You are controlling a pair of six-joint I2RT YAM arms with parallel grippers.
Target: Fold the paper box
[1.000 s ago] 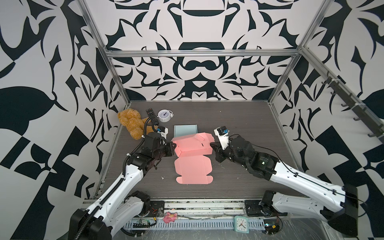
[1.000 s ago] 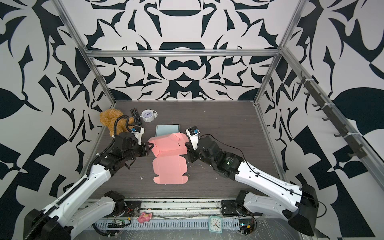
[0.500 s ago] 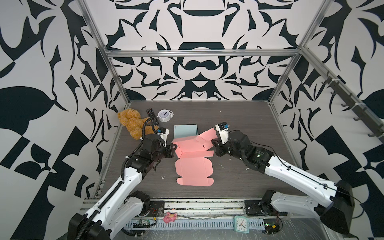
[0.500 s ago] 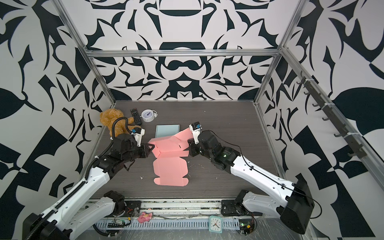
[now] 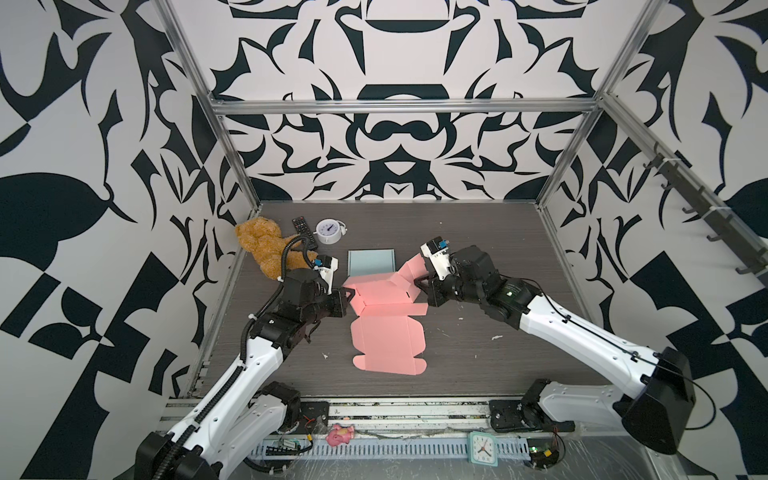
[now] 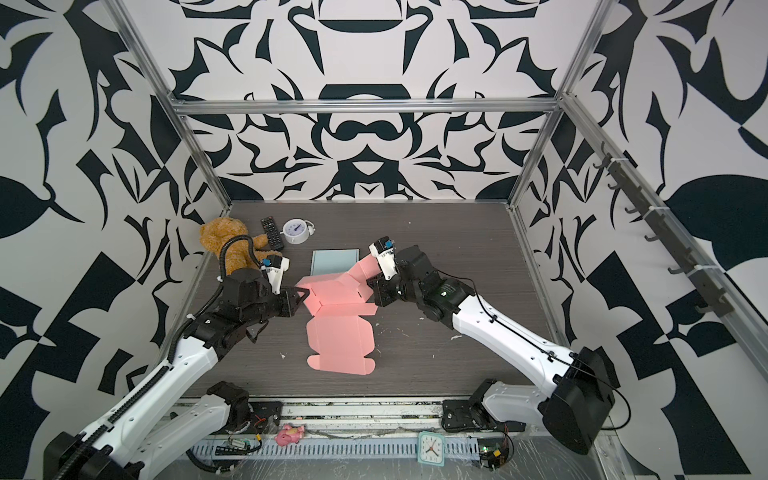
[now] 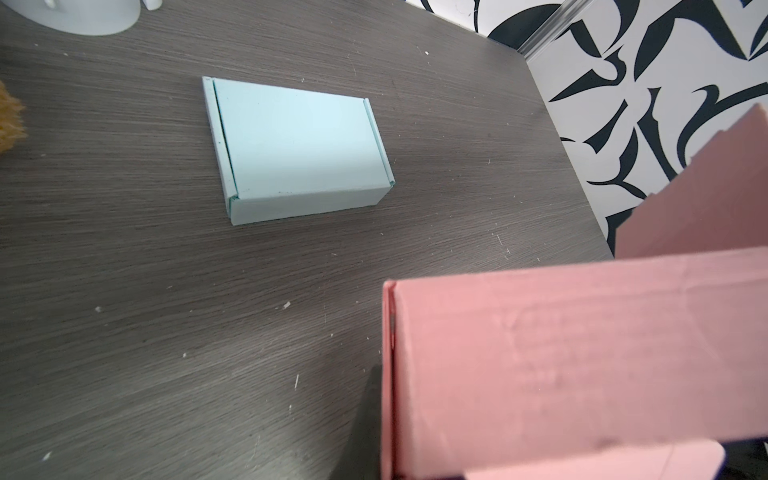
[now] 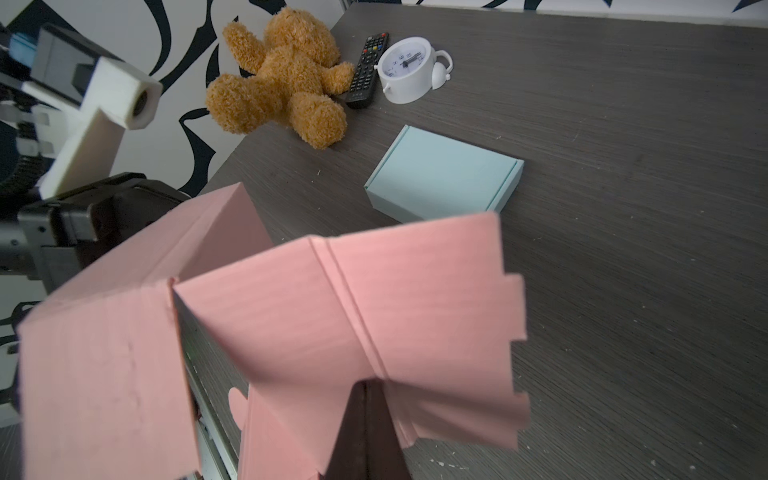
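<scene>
Pink paper box [image 5: 384,293] is lying lengthwise between the grippers. Left gripper [image 5: 348,293] is pinching its near wall; right gripper [image 5: 419,286], fingers closed together, is pinching the opposite raised flap.

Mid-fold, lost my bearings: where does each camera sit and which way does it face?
Top views: high above the front edge, looking down over the table; both arms, left tool and right tool at the pink box.
Left wrist: on left arm, facing back-right past the pink box to the blue box; own tool hidden.
Right wrist: on right arm, facing back-left toward the teddy bear; own shut tool pinches a flap.
Shared: every view shows both boxes.
</scene>
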